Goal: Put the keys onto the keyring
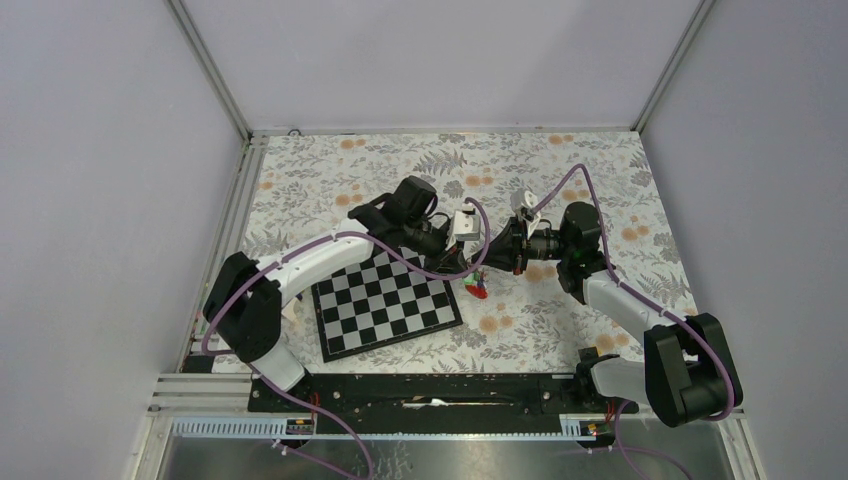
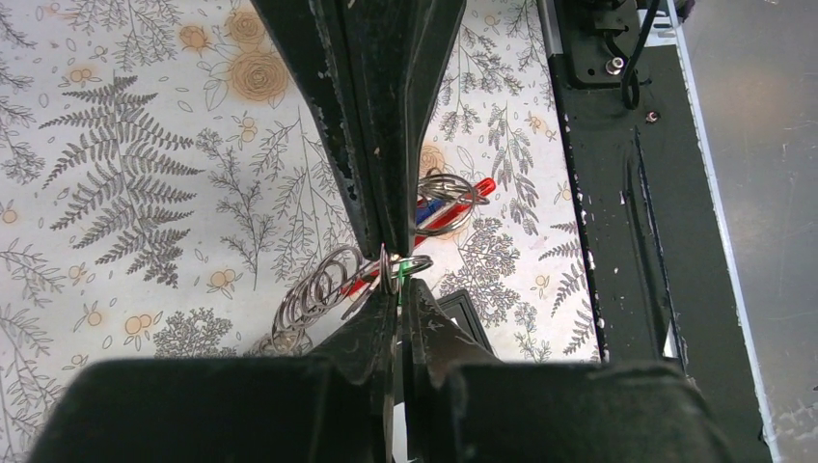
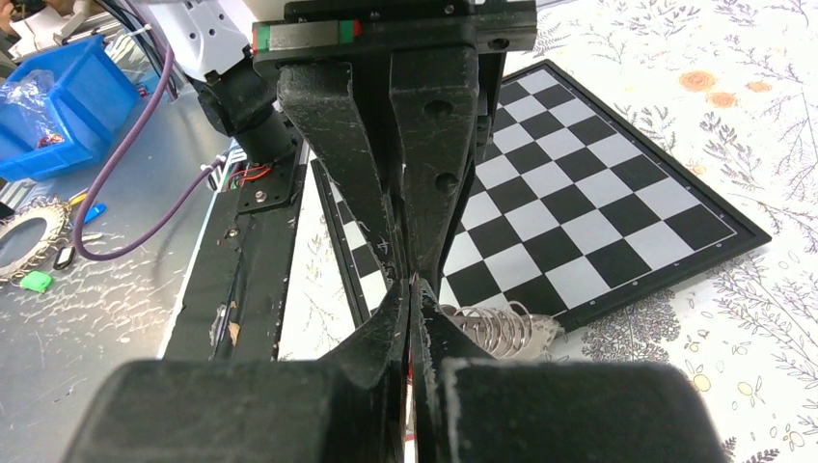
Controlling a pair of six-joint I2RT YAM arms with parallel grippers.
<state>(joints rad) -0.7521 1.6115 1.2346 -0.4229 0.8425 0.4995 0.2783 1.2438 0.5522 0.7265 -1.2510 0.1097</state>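
We see the two arms meeting nose to nose over the middle of the worktop [image 1: 560,170], which is covered with a white cloth printed with grey ferns and orange flowers. The left end effector [image 2: 395,289] is clenched. Its black fingertips come together on a thin sliver of green that runs down between them, and this looks to us like the green plastic head of one of the keys [image 2: 415,262]. A second key with a blue head lies just behind, close against a flat red tag that slants from lower left to upper right behind the fingers.

The right end effector [image 3: 411,294] is clenched too, with its scuffed black fingers pressed flat together. From the left wrist it comes down from above to the same small cluster, its tips almost touching the left ones. We cannot tell what it pinches, if anything. Several loops of bare steel wire ring [image 2: 313,294] fan out to the lower left of the cluster, and another circles the red tag.

From above, the cluster sits just off the right corner of a black-and-white chessboard with a black frame [image 1: 385,300]. It is held clear of the cloth.

A narrow strip of red and green [image 3: 304,36] runs along the rail of the left end effector, but we can read no lettering on it. Beyond the worktop's edge stands a blue plastic bin [image 3: 58,101].
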